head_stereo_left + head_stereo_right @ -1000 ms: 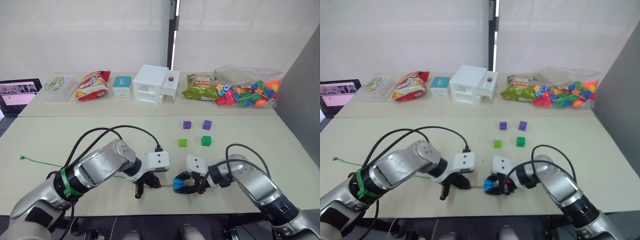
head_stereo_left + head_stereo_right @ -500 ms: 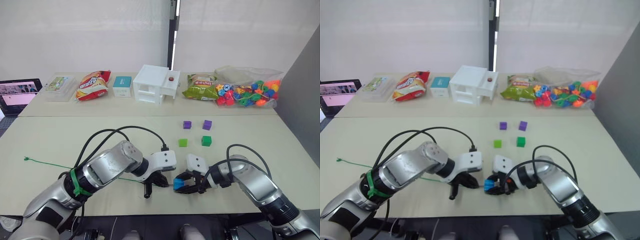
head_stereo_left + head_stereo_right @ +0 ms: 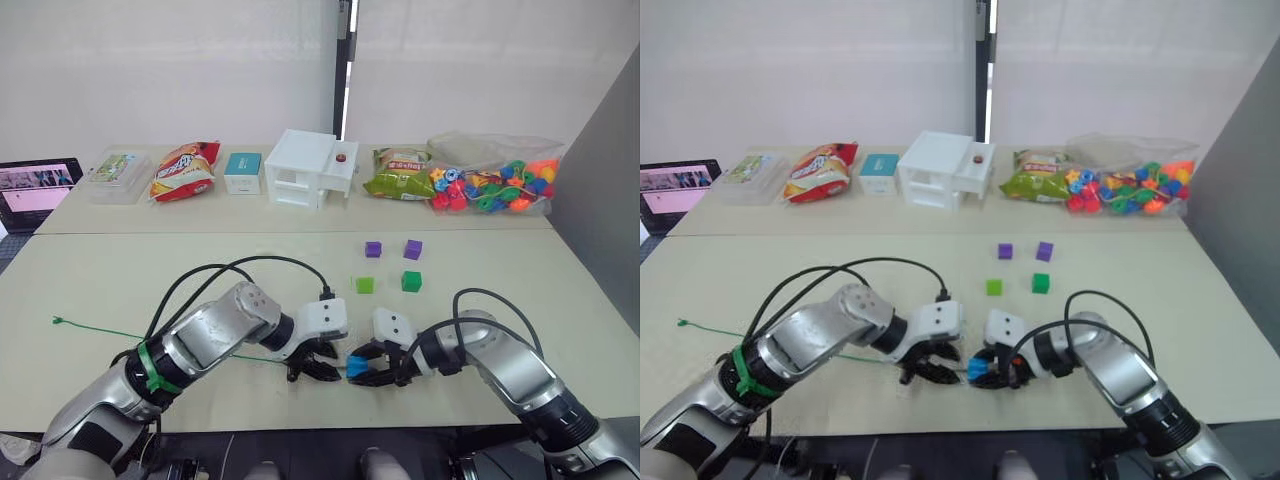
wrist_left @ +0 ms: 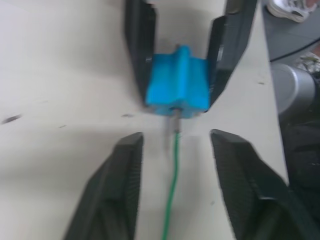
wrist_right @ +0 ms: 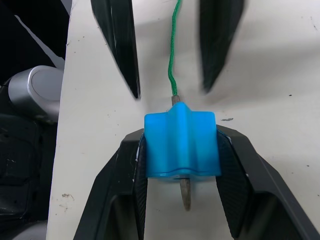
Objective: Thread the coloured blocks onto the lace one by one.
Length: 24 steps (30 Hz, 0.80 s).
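With the right hand point(image 5: 182, 172) clamped on the blue block point(image 5: 182, 145) and the lace point(image 5: 172, 55) tip through, the left hand point(image 4: 175, 150), fingers apart, should regrip the cord behind the tip.

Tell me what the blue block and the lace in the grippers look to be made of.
Blue block: probably moulded plastic, smooth and slightly glossy, with even saturated colour and rounded ridges. Lace: looks like a twisted or braided fibre cord, matte green, with a fine rope texture. Its tip, poking out of the block, looks stiff and grey, possibly metal; coated plastic is also possible.
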Tool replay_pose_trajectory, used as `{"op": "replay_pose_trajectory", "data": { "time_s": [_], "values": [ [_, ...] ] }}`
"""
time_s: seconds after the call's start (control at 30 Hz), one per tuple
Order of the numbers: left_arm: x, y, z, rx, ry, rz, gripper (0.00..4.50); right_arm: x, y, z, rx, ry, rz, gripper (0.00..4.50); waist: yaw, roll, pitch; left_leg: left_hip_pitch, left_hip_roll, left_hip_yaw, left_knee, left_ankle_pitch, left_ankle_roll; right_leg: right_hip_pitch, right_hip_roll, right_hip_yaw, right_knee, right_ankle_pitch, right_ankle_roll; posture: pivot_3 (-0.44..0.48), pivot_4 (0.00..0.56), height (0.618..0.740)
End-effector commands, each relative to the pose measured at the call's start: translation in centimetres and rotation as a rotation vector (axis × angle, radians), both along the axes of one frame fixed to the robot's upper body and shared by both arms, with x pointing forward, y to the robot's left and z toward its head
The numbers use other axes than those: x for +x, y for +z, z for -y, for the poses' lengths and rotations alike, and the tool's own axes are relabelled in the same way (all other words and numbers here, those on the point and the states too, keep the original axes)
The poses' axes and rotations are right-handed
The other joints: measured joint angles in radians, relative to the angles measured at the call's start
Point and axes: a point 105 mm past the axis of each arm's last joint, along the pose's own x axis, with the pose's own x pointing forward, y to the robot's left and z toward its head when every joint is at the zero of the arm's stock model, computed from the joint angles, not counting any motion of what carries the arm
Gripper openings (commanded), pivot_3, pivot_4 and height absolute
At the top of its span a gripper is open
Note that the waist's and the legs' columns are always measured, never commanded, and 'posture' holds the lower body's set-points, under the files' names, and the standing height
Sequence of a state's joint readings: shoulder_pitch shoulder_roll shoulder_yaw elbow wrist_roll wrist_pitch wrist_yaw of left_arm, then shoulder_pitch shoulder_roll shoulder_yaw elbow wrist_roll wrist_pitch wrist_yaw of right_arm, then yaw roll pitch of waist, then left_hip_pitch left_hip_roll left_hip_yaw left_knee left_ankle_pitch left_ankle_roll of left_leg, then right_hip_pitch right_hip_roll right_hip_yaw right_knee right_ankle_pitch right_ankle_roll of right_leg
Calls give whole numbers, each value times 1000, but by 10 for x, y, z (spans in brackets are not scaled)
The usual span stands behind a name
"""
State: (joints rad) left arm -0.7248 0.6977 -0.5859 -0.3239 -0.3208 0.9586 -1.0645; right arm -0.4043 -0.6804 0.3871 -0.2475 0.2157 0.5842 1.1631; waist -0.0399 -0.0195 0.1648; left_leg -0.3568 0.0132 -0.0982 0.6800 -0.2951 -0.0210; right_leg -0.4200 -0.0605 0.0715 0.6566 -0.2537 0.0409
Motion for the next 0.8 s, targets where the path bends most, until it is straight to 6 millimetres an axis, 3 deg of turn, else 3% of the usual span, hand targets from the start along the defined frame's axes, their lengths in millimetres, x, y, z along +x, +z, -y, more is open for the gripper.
{"op": "replay_pose_trajectory", "data": {
  "time_s": [0.03,0.23,0.4,0.53,0.63,0.8],
  "values": [
    [0,11,-15,-39,-9,46,3258,-2,-3,2,-12,-14,3,1365,-2,0,0,0,0,0,0,0,0,0,0,0,0,0,0,0,150,740],
    [-8,-4,-32,-89,-3,81,3258,-1,-1,3,-14,-17,9,1365,0,0,0,0,0,0,0,0,0,0,0,0,0,0,0,0,150,740],
    [2,-25,-28,-122,20,174,3258,-1,3,2,-15,-14,18,1365,5,0,0,1,0,0,0,0,0,1,0,0,-1,0,0,0,150,740],
    [-2,-35,-24,-130,1,157,3258,-2,5,2,-13,-15,20,1365,5,0,0,1,0,0,0,0,0,1,0,0,-1,0,0,0,150,740],
    [-8,-47,-24,-98,-32,128,2499,-2,6,3,-14,-17,21,1365,7,0,0,1,0,0,0,0,0,1,0,0,-1,0,0,0,150,740],
    [-10,-44,-21,-124,-50,114,811,-2,6,4,-15,-21,22,1365,6,0,0,1,0,0,0,0,0,1,0,0,-1,0,0,0,150,740]
  ]
}}
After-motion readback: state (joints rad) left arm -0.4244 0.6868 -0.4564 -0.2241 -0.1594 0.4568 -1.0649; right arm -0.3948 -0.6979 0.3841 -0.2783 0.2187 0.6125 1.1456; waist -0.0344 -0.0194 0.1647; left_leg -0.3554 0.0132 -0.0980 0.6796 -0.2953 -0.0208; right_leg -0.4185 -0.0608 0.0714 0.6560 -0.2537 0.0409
